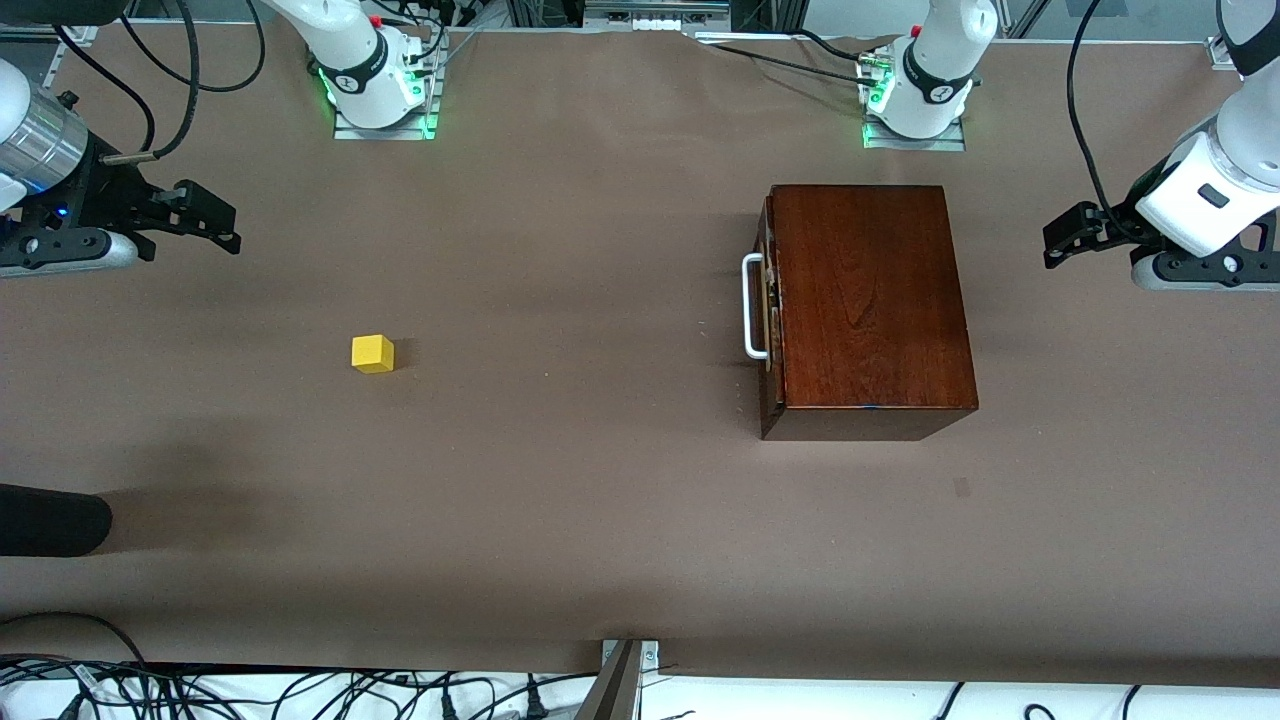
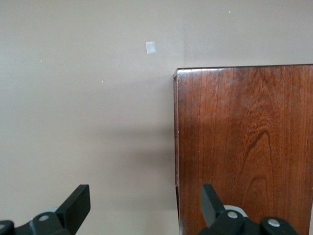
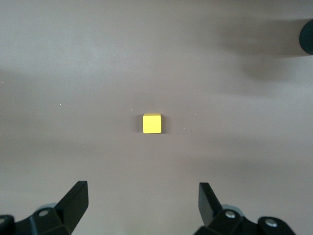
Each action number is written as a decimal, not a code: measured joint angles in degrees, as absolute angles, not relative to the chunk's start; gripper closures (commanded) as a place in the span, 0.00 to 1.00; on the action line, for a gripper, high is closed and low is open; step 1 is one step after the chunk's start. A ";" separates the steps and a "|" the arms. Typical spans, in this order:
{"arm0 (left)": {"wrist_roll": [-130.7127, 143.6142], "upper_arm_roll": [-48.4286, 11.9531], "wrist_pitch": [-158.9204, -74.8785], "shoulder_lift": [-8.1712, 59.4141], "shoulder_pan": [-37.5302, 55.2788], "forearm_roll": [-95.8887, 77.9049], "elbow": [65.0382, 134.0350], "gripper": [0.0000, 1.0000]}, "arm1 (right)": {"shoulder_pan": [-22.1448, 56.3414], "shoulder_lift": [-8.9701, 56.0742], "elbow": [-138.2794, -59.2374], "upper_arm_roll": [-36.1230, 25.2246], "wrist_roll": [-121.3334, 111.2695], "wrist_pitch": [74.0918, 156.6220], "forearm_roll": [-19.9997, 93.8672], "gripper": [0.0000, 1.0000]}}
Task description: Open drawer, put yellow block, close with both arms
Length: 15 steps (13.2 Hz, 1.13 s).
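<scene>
Drawer [image 1: 768,300] is fully shut in the wooden box [image 1: 865,300], white loop handle [image 1: 752,305] facing the right arm's end of the bench [image 1: 600,500]; nothing started yet. Yellow block [image 1: 373,353] sits alone on the bench, well apart from the box, toward the right arm's end. Left tool [image 1: 1070,235] hangs jaws wide and empty past the box at the left arm's end, on the side away from the handle. Right tool [image 1: 205,215] also wide and empty, over the bench near the block. Risks: handle is thin and close to the front, easy to miss or slip off; box looks unfixed, so a one-arm pull likely drags it unless the other arm braces it; block is small, an off-centre pinch could kick it away.
</scene>
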<state>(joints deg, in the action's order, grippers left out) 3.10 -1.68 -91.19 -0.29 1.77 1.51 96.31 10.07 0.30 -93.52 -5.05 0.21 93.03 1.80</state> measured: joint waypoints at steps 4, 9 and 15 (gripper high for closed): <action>3.10 -1.72 -83.99 -0.30 1.88 1.51 95.81 0.00 | 10.07 0.30 -93.52 -5.05 0.21 93.03 1.80 0.00; 3.10 -3.93 -83.14 -0.30 2.79 1.47 94.70 0.00 | 10.07 0.30 -93.52 -5.05 0.21 93.03 1.80 0.00; 6.89 -13.85 -86.56 2.46 4.45 0.31 94.52 0.00 | 10.07 0.30 -93.52 -5.04 0.21 93.03 1.80 0.00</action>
<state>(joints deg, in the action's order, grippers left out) 6.89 -13.85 -86.56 2.46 4.45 0.31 94.52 10.07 0.30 -93.52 -5.04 0.21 93.03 1.80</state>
